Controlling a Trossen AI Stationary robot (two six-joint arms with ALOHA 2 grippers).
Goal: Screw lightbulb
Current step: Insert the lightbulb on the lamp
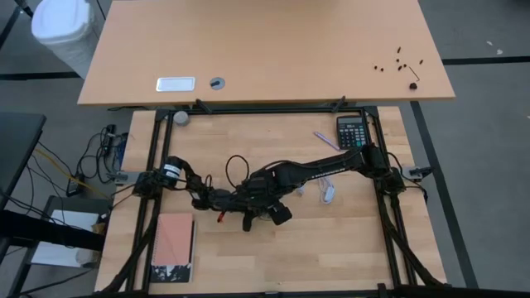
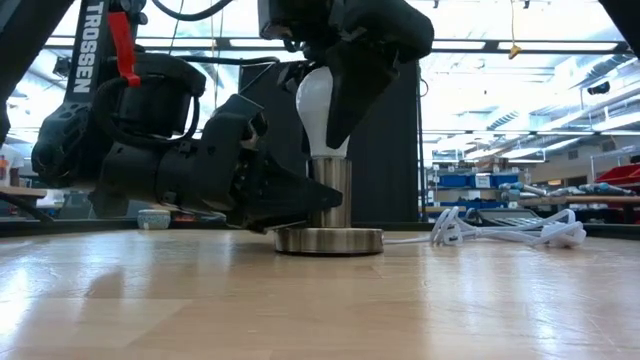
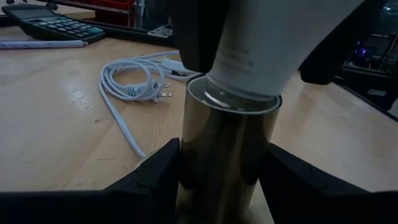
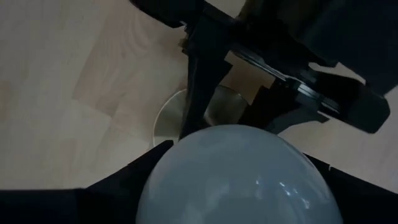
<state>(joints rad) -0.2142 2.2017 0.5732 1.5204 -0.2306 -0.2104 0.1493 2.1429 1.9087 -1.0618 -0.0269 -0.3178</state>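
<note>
A pale wooden worktop seen from above, with two dark robot arms meeting near its middle. From table height, a brass-coloured lamp socket stands upright on a round metal base. The lightbulb — white, with its rounded end up — sits upright in the top of the socket, its narrow end inside the socket's rim.

The left pincer lies low, just above the worktop, and is closed on the socket's tube: in the left wrist view one dark finger presses each side of the socket, with the bulb's neck rising out of it.

The right pincer comes down from above and grips the lightbulb. In the right wrist view its fingers hug both sides of the white globe, and the round base shows on the wood beneath it.

A white cord lies loosely coiled on the worktop beside the socket's base. At the far side of the worktop sit a black calculator and a pen. A pink notebook lies at the near left corner. Beyond the worktop stands a second, larger table.
</note>
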